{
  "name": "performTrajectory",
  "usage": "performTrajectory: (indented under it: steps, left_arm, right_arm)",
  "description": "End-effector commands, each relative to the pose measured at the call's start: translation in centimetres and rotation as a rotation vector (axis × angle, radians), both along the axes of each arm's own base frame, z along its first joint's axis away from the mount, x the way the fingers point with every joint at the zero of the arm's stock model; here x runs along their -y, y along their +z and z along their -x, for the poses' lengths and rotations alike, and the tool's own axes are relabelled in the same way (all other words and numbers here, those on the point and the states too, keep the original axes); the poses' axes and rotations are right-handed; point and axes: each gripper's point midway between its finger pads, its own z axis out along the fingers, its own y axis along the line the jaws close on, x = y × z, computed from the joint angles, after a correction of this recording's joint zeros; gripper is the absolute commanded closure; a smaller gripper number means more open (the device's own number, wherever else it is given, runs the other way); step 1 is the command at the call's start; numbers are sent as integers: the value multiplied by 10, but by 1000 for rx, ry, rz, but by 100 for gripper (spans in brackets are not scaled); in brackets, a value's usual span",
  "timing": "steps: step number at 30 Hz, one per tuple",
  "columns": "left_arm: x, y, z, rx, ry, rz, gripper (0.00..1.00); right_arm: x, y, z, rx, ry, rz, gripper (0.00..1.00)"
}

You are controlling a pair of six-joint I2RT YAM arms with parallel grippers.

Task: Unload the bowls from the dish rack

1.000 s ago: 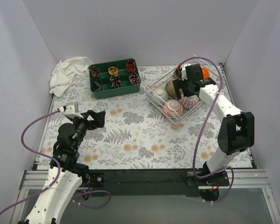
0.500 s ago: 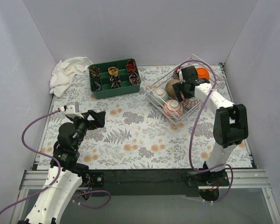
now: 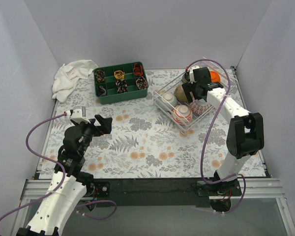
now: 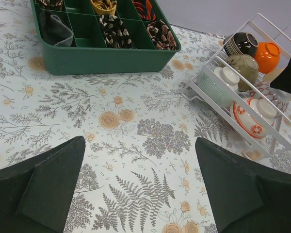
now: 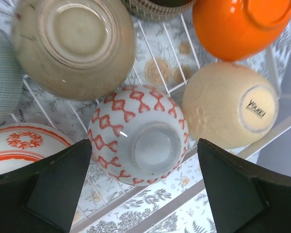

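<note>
Right gripper (image 5: pixel 144 165), fingers spread, hangs straight above the upside-down red-diamond bowl (image 5: pixel 136 136) in the dish rack (image 4: pixel 200 77) at 2 o'clock on the table (image 3: pixel 137 147), bowl centred between the fingers, foot up, while the left gripper (image 4: pixel 140 184), also spread, sits far off at 8 o'clock.

A green plastic divided tray (image 3: pixel 124 95) is set on the far left part of a table (image 3: pixel 137 142), which is covered in a pale sheet printed with grey ferns and orange flowers. Small patterned items (image 4: pixel 115 30) are held in its compartments; what they are cannot be told. A crumpled white towel (image 3: pixel 71 78) is laid just beside the tray's left end.
</note>
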Motion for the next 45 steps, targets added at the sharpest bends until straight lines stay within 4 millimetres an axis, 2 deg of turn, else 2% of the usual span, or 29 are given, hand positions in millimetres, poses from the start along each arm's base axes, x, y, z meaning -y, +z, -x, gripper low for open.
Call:
performTrajectory:
  steps: [1,10,12,14,17,22,27,37,45]
  left_arm:
    - [2,0,0,-3,-13,-18,2]
    - [5,-2,0,-7,-33,-28,2]
    - [4,-1,1,-3,-33,-30,2]
    - [4,-1,0,-4,-33,-28,2]
    - [4,-1,0,-3,-34,-31,2]
    - [4,-2,1,-3,-34,-33,2]
    - [8,0,3,4,-60,-32,2]
    - [9,1,4,11,-70,-32,2]
    - [9,2,5,16,-73,-33,2]
  right_arm:
    - [-22,41,-16,143,162,-7,1]
    - [-42,36,-28,165,515,141,2]
    - [-52,36,-30,176,585,127,1]
    - [-72,41,-31,197,683,74,2]
    - [-83,38,-28,181,766,59,1]
    - [-84,18,-27,111,812,76,1]
    - [-81,10,-35,98,810,123,2]
    - [-83,-38,-39,-1,837,206,1]
    - [-83,-64,-39,-57,857,237,1]
